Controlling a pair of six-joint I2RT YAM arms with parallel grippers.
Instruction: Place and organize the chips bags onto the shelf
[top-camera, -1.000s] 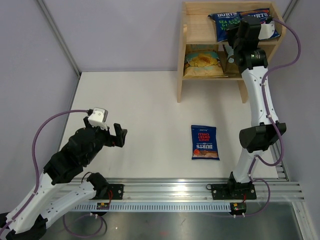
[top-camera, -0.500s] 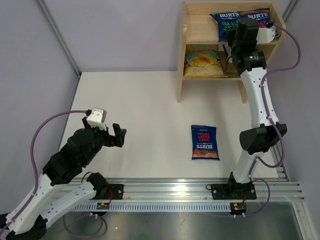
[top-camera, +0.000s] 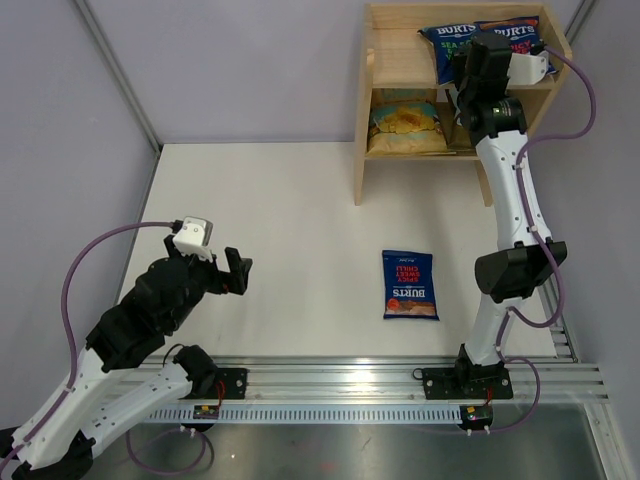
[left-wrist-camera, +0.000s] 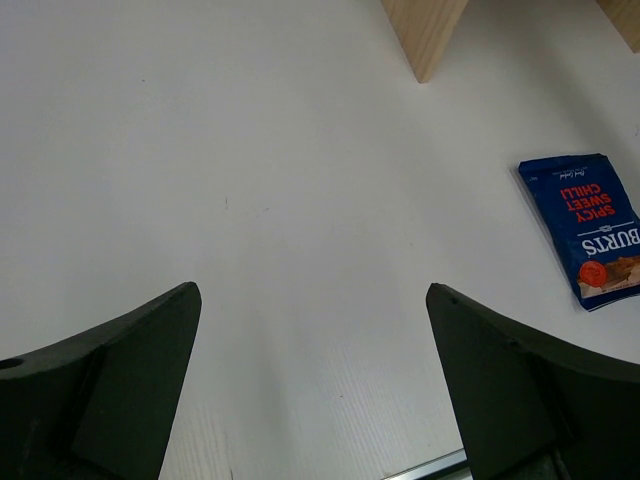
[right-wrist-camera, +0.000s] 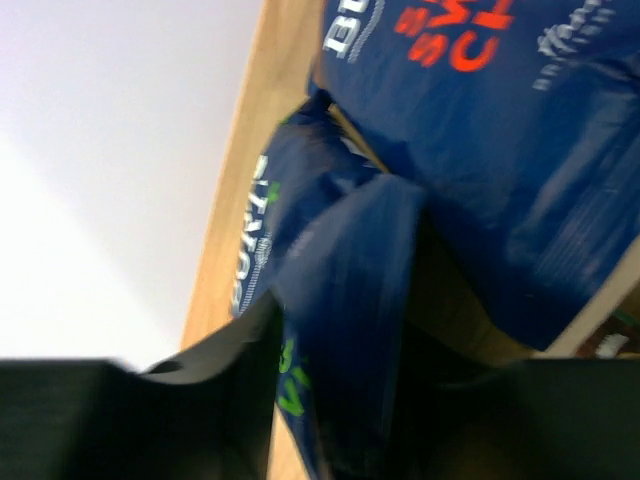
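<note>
The black-and-white left arm crouched folded at about 8 o'clock in the top view. Its black two-finger left gripper (left-wrist-camera: 312, 300) pointed toward 3 o'clock with the fingers spread wide apart. The white right arm stood stretched from its base at 5 o'clock up to 1 o'clock, where the black right gripper (right-wrist-camera: 335, 345) was opening around a fold of a crinkly dark blue bag with green lettering (right-wrist-camera: 300, 235).

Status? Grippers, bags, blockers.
Left gripper open, empty, above table. Right gripper opening around green-lettered bag, shelf top tier. One red-lettered bag flat on table, nothing blocking it.
</note>
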